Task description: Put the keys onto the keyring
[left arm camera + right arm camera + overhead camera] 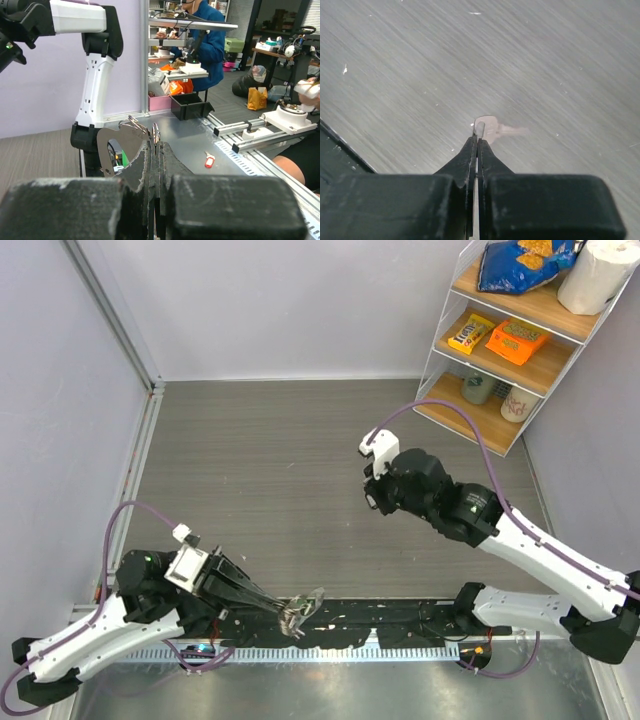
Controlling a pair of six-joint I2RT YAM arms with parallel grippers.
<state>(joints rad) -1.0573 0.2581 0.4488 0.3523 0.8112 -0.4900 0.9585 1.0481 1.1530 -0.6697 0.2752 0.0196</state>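
Observation:
My left gripper [286, 610] reaches right along the near edge and is shut on the keyring [304, 607]. In the left wrist view the keyring [116, 143] is a flat silvery loop standing up left of the closed gripper [156, 148], with thin silver pieces [155, 133] at the tips. My right gripper [371, 496] hangs over the middle of the wooden table. Its wrist view shows the gripper [477, 141] shut at the edge of a pale silver key's head [489, 128], the blade pointing right. Other keys are out of view.
A small red and white object lies on the metal bench beyond the table edge. A wooden shelf [482, 410] with snacks and cups stands at the back right. A black rail [400, 620] runs along the near edge. Grey walls close in the left and back.

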